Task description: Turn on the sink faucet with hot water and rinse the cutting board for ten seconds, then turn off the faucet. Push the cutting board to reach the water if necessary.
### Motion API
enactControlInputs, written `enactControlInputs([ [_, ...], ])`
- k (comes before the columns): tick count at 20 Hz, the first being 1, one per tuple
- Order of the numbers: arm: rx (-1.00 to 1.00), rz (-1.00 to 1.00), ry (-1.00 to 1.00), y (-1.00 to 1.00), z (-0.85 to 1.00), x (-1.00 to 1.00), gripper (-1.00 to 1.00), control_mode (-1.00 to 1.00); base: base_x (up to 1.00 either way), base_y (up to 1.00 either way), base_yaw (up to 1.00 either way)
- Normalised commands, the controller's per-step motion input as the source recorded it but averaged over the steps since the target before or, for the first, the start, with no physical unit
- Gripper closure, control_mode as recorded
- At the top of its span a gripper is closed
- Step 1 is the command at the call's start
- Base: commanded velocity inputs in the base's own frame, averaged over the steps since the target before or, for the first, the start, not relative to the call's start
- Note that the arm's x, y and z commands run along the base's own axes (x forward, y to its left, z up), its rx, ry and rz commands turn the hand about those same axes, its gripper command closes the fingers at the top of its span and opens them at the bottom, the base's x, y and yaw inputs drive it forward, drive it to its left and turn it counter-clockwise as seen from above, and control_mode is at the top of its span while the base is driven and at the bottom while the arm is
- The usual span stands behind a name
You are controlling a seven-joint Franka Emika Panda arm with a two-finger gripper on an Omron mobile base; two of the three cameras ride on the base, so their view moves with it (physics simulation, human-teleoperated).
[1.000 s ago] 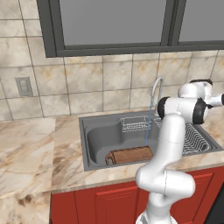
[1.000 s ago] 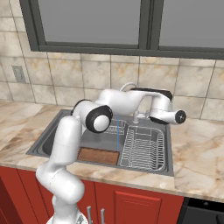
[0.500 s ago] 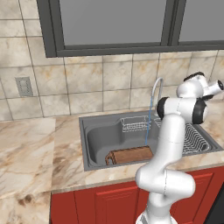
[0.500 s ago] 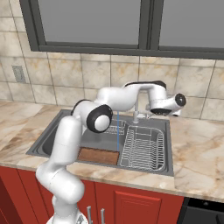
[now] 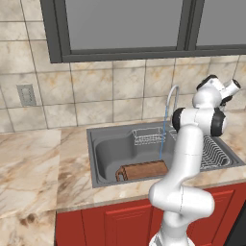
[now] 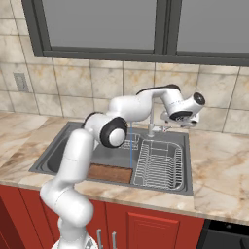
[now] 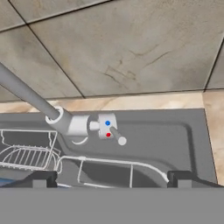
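The gripper (image 7: pixel 111 179) hangs above the back right part of the sink (image 5: pixel 98 166), pointed down and forward at the faucet's (image 5: pixel 169 98) base. In the hand view its two dark fingertips (image 7: pixel 41 179) stand wide apart with nothing between them, so it is released.

The relation that matters is the gripper to the handle (image 7: pixel 114 133). The handle lies ahead of the fingertips and roughly centred between them, apart from both. It is a short lever with a rounded knob, its long axis pointing from the valve body toward the gripper and slightly to one side. A blue dot and a red dot sit on the valve body beside its root. The spout runs off from the base up and away to the left of the hand view.

Water (image 5: pixel 162 134) is running: one thin blue stream falls from the spout tip into the basin. The board (image 5: pixel 142 170) lies flat on the basin floor at the near wall, and the stream lands at or just beside its right end; contact cannot be told for sure.

Counted: one faucet, one handle, one stream, one board, one small wire basket (image 5: pixel 148 136) in the basin, one rack (image 6: pixel 160 165) on the sink's right side.
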Motion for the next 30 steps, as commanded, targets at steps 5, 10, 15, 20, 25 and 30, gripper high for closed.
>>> enactControlInputs([
  [5, 0.0, 0.03, 0.0, 0.0, 0.0, 0.0, -1.0, -1.0, 0.0, 0.0, 0.0],
  [10, 0.0, 0.04, -0.02, 0.0, 0.0, 0.0, -1.0, -1.0, 0.0, 0.0, 0.0],
  [15, 0.0, 0.08, -0.04, -0.11, 0.0, 0.0, -1.0, -1.0, 0.0, 0.0, 0.0],
  [20, 0.0, 0.07, -0.05, -0.2, 0.0, 0.01, -1.0, -1.0, 0.0, 0.0, 0.0],
  [25, 0.0, 0.03, -0.03, -0.09, 0.0, 0.07, -1.0, -1.0, 0.0, 0.0, 0.0],
  [30, 0.0, 0.0, 0.0, 0.0, -0.04, 0.04, -1.0, -1.0, 0.0, 0.0, 0.0],
])
